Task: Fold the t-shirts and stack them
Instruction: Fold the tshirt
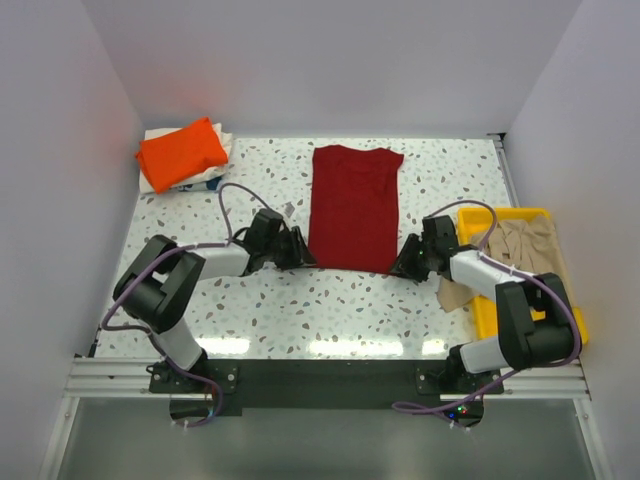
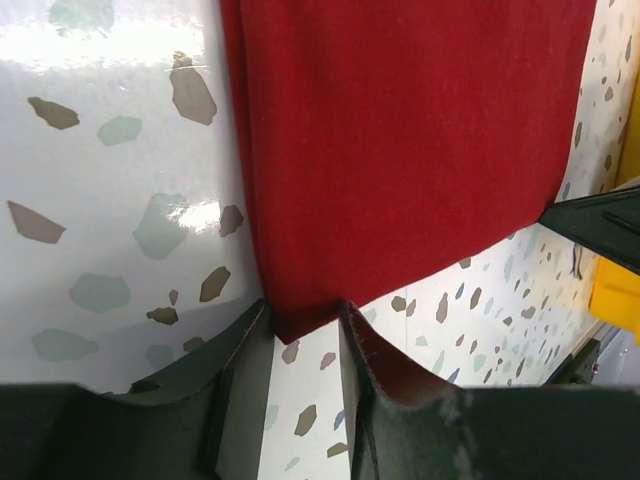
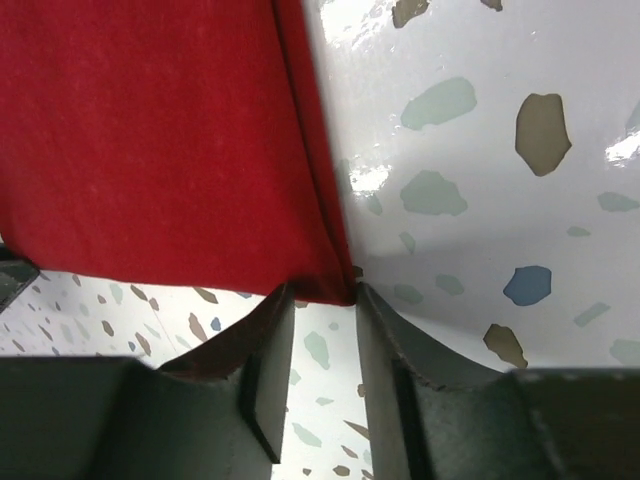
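The dark red t-shirt lies flat in the middle of the table as a long rectangle, neck to the far side. My left gripper is open at its near left corner, which sits between the fingertips in the left wrist view. My right gripper is open at the near right corner, which lies between its fingertips in the right wrist view. The folded orange t-shirt rests on the whitish t-shirt at the far left. The beige-tan t-shirt lies crumpled in the tray.
A yellow plastic tray stands at the right edge of the table, with tan cloth hanging over its near left side. White walls close in the table at left, back and right. The arms' cables loop above the table near both wrists.
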{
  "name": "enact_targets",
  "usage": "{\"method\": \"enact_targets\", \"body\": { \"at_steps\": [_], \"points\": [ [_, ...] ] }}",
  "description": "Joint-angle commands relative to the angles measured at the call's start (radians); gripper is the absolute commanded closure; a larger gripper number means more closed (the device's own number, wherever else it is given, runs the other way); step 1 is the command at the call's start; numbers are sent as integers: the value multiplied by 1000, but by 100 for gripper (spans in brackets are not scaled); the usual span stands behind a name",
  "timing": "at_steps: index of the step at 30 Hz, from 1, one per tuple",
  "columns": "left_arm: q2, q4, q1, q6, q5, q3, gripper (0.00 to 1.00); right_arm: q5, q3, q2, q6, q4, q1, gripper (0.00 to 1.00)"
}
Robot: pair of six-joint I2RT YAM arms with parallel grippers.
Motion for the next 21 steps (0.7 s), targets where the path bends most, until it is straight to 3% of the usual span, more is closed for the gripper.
{"method": "enact_targets", "body": {
  "at_steps": [1,2,5,7,8,10,21],
  "points": [
    [46,6,-28,-9,-38,-12,64,17,-27,24,13,55,-1,66],
    [52,7,-31,-15,-46,-12,76,15,-29,20,12,58,-1,69],
    [55,29,-39,-33,-49,-32,94,17,-36,12,12,58,-1,75],
    [32,45,-40,-52,-54,-59,99,15,-41,-3,7,55,-1,87],
    [20,50,-42,-56,-55,-70,100,18,-43,-9,4,46,1,94],
    [-21,44,-46,-64,-72,-93,100,18,-50,-43,-5,33,-1,100],
    [-360,-43,-129,-107,-130,-299,100,-77,-122,-391,-62,-233,-1,100]
  ]
}}
